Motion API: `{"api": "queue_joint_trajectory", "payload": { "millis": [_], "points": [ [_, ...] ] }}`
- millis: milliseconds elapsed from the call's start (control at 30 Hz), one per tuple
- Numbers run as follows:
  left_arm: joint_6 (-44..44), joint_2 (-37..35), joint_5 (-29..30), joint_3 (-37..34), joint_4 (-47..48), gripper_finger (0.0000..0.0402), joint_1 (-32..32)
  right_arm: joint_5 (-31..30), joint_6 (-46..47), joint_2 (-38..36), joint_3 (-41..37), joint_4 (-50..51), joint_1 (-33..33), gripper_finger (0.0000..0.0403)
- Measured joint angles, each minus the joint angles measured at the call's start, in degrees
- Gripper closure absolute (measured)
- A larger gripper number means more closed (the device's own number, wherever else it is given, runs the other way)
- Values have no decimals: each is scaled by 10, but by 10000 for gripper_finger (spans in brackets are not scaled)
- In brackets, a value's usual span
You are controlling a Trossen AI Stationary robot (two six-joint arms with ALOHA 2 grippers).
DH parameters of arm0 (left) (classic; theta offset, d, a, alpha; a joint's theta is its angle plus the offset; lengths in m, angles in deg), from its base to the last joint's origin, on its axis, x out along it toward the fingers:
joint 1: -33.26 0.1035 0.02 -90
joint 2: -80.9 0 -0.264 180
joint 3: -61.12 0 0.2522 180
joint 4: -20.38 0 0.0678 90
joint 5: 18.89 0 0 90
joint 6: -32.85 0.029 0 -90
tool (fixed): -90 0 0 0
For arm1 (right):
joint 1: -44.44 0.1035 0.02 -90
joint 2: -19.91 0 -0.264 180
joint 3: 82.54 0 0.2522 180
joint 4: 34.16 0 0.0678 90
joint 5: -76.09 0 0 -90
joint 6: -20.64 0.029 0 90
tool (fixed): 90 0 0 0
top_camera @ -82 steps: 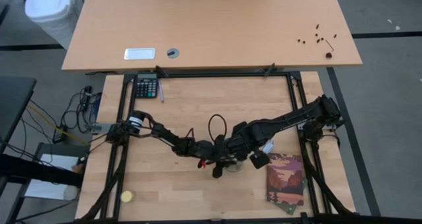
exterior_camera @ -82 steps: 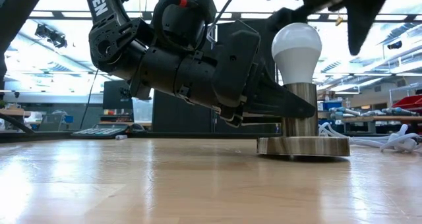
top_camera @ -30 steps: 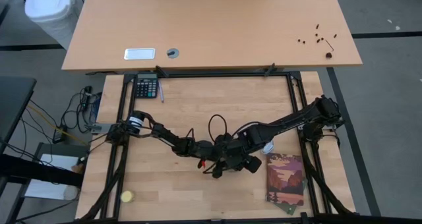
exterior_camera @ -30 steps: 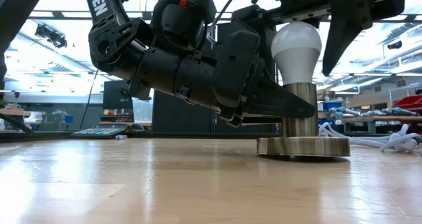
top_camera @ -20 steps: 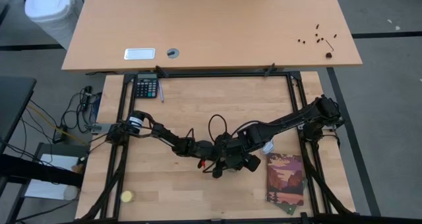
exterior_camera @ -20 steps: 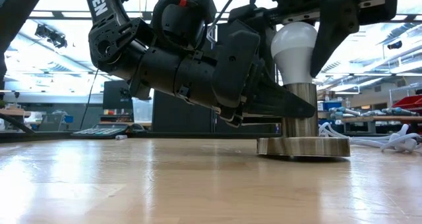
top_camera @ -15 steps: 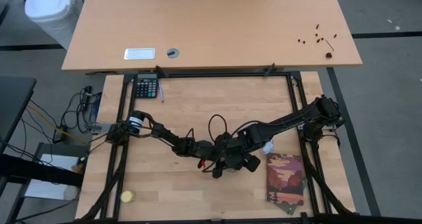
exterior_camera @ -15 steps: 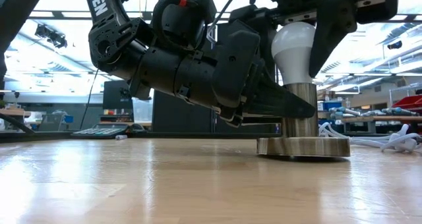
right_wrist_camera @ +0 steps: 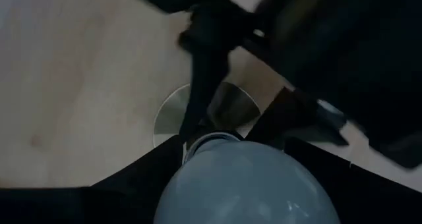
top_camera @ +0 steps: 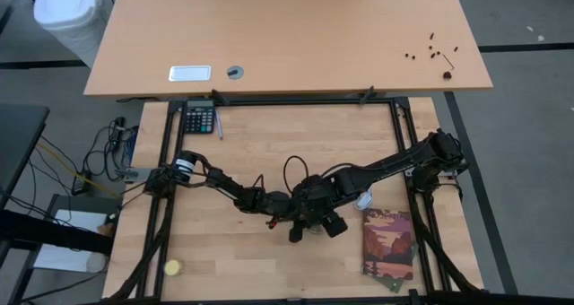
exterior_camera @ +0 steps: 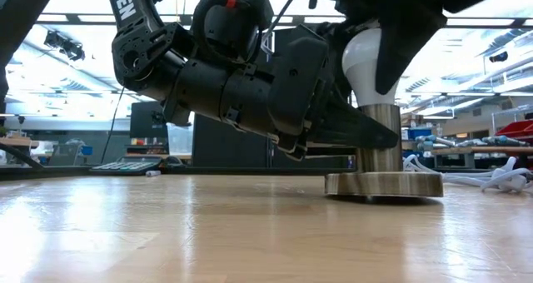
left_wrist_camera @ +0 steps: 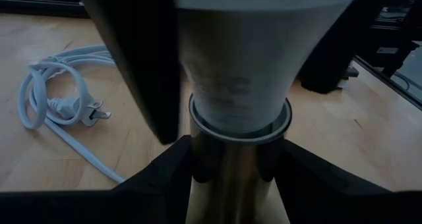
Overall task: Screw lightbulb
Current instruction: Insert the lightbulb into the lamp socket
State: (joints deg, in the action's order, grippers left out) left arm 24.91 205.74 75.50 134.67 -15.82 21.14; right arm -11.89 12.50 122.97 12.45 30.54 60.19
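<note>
The white frosted lightbulb stands upright in the metal socket stem, which rises from a round flat disc on the wooden table. My left gripper reaches in level and is shut on the stem. My right gripper comes from above and is shut on the bulb's globe. In the high view both grippers meet at the table's near middle and hide the bulb. My left gripper pinches the metal socket stem between its two fingers, just below the bulb's neck. The fingers lie level and come from the table's left. The stem stands upright, its disc flat on the table. My right gripper pinches the bulb's round globe between its two fingers. The fingers point down from above, one on each side of the globe. The bulb stands upright, its base down in the socket.
A white cable lies coiled on the table beside the socket. A picture booklet lies at the near right, a small yellow ball at the near left, a calculator at the far left.
My right gripper has drawn its fingers in onto the bulb's globe and then turned about the upright axis, so one finger now stands in front of the bulb in the low view. The bulb stays upright in the socket. My left gripper has kept still.
</note>
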Motion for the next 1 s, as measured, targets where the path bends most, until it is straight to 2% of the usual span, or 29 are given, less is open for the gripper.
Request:
{"api": "queue_joint_trajectory", "payload": {
  "millis": [367, 500, 733, 900, 1000],
  "points": [
    [-26, 0, 23, 0, -4, 213, 0, -60, 290, 0, 0, -2, 14, 126],
    [-28, 0, 24, 0, -7, 213, 0, -63, 351, 0, 0, -2, 14, 133],
    [-28, 0, 24, 0, -9, 213, 0, -68, 342, 0, 0, -7, 12, 117],
    [-29, 0, 23, 0, -9, 213, 0, -45, 273, 0, 5, -8, 3, 82],
    [-29, 0, 22, 0, -9, 213, 0, -26, 185, -1, 10, -10, 2, 58]
  ]
}}
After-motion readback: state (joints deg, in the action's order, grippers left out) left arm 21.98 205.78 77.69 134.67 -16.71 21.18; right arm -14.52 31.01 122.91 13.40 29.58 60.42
